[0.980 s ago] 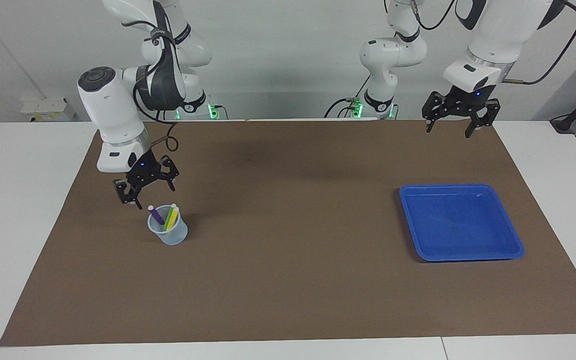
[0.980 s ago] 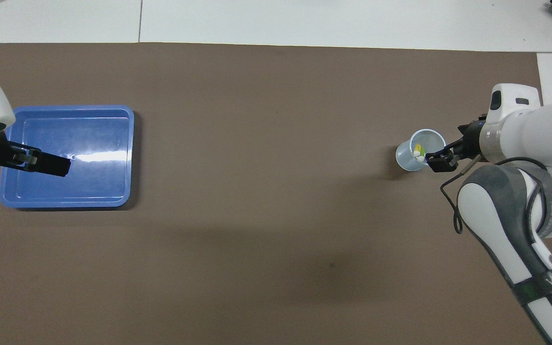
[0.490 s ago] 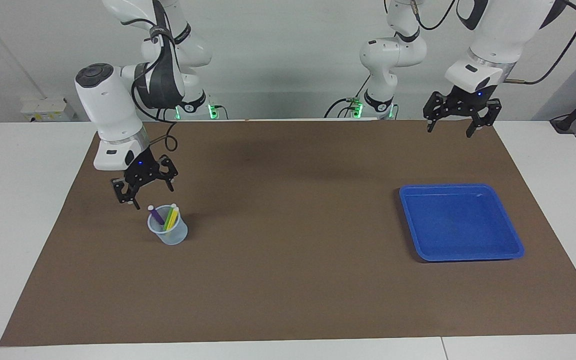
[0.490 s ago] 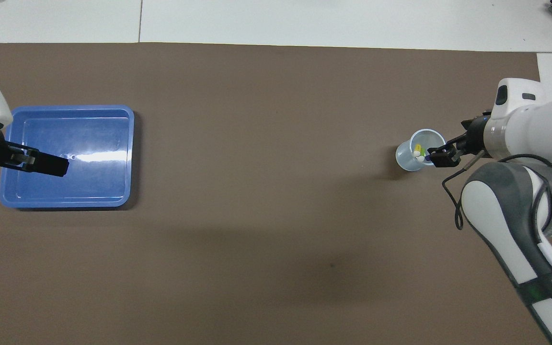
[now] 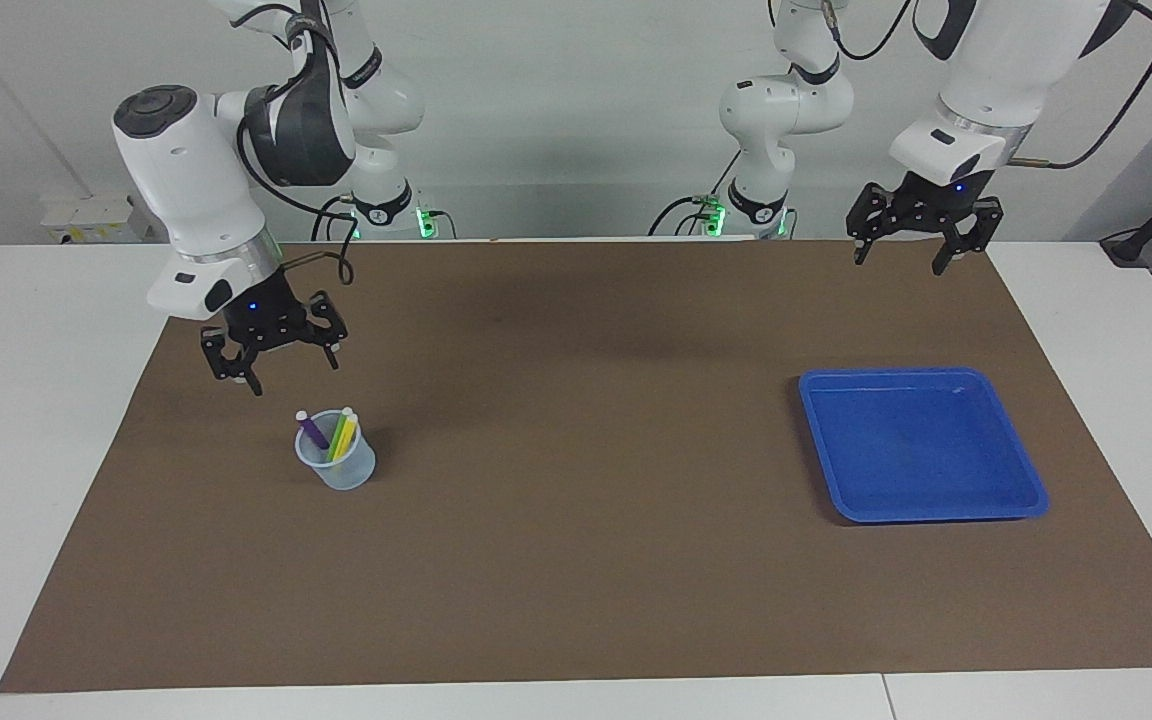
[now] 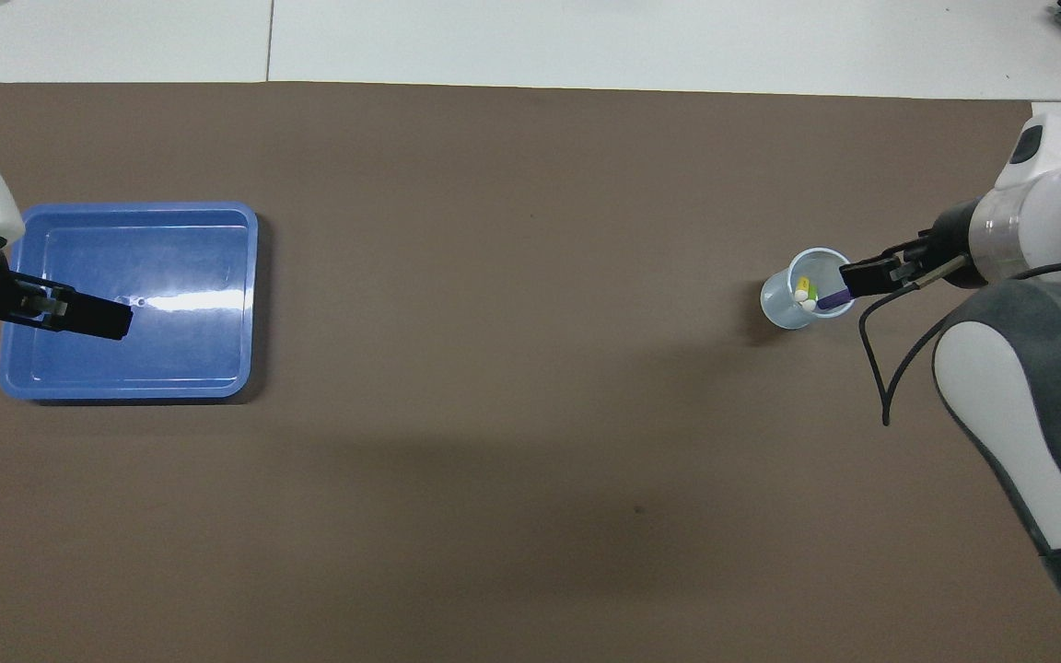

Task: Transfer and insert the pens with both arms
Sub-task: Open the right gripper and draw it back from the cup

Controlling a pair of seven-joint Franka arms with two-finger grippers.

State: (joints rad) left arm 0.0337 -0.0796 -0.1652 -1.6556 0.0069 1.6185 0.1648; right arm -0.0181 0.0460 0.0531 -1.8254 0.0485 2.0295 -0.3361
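The left arm's black two-finger gripper (image 5: 914, 257), released and empty, waits high above the blue tray. The right black gripper (image 5: 272, 372), fingers spread, hangs clear above the mat, holding nothing. Farther out, three slim pens (image 5: 329, 432) stand in a translucent pale-blue plastic cup (image 5: 336, 468); the shallow blue plastic tray (image 5: 1026, 480) sits well apart, open mat between.
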